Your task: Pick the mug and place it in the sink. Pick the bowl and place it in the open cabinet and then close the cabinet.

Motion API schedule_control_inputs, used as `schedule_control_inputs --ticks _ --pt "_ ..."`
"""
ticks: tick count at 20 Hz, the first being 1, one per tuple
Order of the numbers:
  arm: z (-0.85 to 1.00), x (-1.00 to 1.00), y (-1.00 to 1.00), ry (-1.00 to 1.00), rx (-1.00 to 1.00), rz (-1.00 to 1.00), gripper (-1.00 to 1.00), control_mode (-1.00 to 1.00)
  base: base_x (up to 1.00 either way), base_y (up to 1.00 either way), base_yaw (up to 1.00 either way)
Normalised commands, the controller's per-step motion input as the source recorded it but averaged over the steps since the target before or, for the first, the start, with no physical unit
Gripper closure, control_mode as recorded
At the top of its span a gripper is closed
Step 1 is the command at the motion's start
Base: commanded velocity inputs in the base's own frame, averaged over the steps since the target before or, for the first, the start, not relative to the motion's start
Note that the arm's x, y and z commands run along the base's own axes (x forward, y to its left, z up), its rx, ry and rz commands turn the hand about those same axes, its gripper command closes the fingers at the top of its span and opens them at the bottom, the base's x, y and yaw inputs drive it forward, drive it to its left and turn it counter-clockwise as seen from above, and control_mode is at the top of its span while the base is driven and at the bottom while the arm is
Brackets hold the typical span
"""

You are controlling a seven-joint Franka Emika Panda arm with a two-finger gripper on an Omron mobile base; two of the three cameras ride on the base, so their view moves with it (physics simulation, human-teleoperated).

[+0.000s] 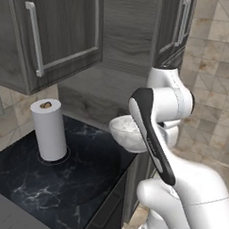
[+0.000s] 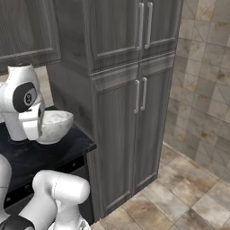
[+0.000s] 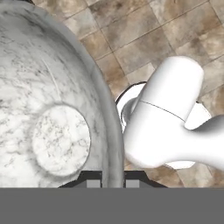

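The wide whitish bowl (image 1: 124,132) with its grey-speckled inside (image 3: 52,113) hangs at the right end of the black counter (image 1: 61,180), partly over the floor. My gripper (image 3: 112,177) is shut on the bowl's rim, one finger tip inside and one outside. From the right base view the hand sits just left of the bowl (image 2: 55,125). A dark wood-grain wall cabinet (image 1: 63,29) with a silver bar handle hangs above the counter; I cannot tell from here whether its door is open. The mug and the sink are out of view.
A paper towel roll (image 1: 48,130) stands on the counter to the left of the bowl. A tall dark pantry cabinet (image 2: 130,112) rises right of the counter's end. Beige tiled floor (image 2: 179,197) lies beyond it.
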Motion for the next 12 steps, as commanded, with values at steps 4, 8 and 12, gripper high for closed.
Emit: schedule_control_inputs --ticks 4,8,12 --pt "0.2 -0.27 0.0 0.0 0.0 -0.13 1.0 -1.0 0.0 0.0 0.0" --pt "0.23 -0.32 0.0 0.0 0.0 -0.13 1.0 -1.0 0.0 0.0 0.0" --pt "0.27 -0.36 0.0 0.0 0.0 -0.05 1.0 -1.0 0.0 0.0 0.0"
